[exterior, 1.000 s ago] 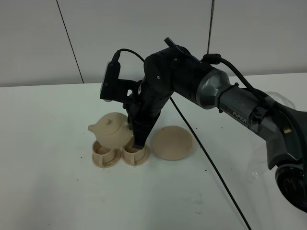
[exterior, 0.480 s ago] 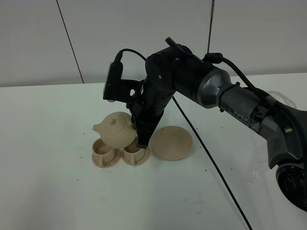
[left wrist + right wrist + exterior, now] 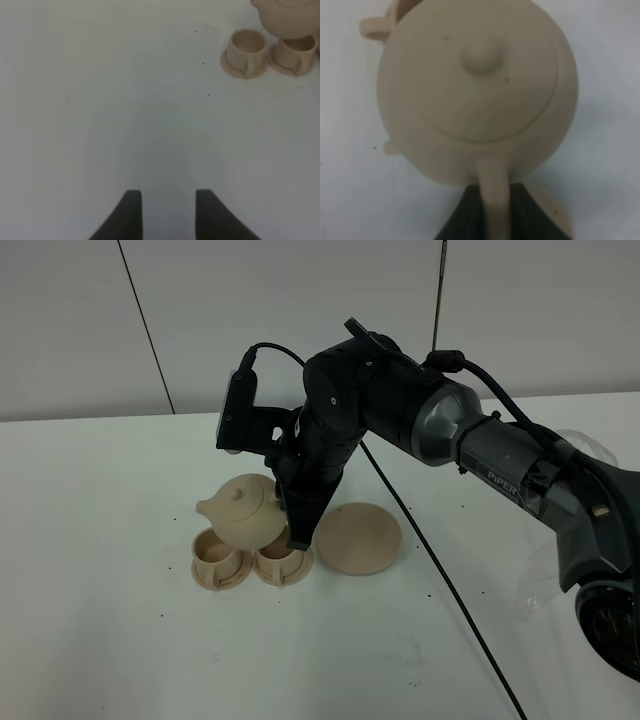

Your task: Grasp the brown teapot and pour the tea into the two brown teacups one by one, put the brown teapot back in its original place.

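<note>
Right gripper (image 3: 297, 532): clamped tight on the loop handle (image 3: 492, 200) of the brown teapot (image 3: 245, 512) — nothing else carries the pot.
Brown teapot: in the air just above the two cups, spout (image 3: 205, 507) over the spout-side teacup (image 3: 216, 556), belly over the saucer-side teacup (image 3: 281, 560); close to level, by my eye.
Wide saucer (image 3: 360, 538): bare, just beside the cups — the pot's place of return.
Left gripper (image 3: 167, 212): jaws apart, empty, over the table (image 3: 100, 100), well apart from the cups.
Risk, grip: the handle is thin, so the pot may swivel in the jaws when tipped.
Risk, lid (image 3: 480, 75): if it merely rests there, a steep tilt could shed it.
Risk, clearance: the belly hangs low, and a sideways move could knock the cup beneath.
Risk, aim: the cup mouths are small, so a spout off centre would wet the table.
</note>
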`<state>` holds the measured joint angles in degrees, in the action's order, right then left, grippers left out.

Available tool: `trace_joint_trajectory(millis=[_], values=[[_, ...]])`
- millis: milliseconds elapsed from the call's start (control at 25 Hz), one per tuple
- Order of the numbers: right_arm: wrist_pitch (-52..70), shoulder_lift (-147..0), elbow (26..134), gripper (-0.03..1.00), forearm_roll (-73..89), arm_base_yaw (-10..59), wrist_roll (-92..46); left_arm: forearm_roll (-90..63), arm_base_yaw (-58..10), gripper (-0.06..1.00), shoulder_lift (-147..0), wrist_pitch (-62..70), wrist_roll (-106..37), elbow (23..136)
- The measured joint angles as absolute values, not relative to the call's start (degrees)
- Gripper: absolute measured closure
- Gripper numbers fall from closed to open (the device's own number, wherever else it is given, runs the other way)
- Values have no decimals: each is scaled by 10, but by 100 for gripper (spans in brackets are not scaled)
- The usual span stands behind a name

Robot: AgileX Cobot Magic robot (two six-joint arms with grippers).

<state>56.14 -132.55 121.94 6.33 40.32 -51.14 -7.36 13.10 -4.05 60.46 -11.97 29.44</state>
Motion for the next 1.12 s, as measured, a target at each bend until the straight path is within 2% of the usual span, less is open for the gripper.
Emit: trace_joint_trajectory(millis=[680, 1120], values=[[562, -1326, 1219, 87, 26, 404, -511, -74, 131, 62, -41, 605, -120, 294], [558, -1321, 1219, 87, -44, 437, -484, -74, 131, 62, -41, 605, -120, 294]])
